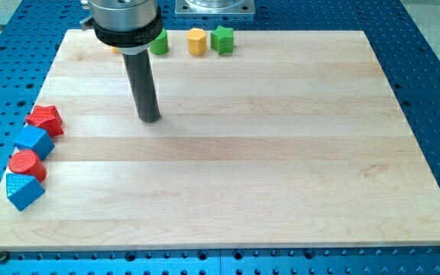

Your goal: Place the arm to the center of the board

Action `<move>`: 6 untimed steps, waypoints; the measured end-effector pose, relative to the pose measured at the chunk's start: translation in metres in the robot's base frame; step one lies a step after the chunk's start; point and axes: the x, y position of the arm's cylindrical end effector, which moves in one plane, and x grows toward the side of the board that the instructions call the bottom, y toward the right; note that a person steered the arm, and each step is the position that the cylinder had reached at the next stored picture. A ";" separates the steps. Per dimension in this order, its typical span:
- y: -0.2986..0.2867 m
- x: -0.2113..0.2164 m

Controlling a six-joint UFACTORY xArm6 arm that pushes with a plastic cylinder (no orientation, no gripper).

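Observation:
My tip point(150, 119) rests on the wooden board point(281, 153), left of the board's middle and toward the view's top. The dark rod rises from it to the arm's metal mount at the view's top. A green block point(159, 43) sits just right of the rod's upper part, near the board's top edge. A yellow hexagonal block point(197, 41) and a green star-shaped block point(222, 39) stand side by side to its right. No block touches the tip.
At the board's left edge stand a red star-shaped block point(46, 120), a blue cube point(34, 141), a red cylinder point(27, 164) and a blue wedge-like block point(24, 190), in a column. A blue perforated table point(434, 92) surrounds the board.

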 end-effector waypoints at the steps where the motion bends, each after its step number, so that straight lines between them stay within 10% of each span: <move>1: 0.000 0.000; 4: 0.031 -0.029; 6: 0.170 -0.033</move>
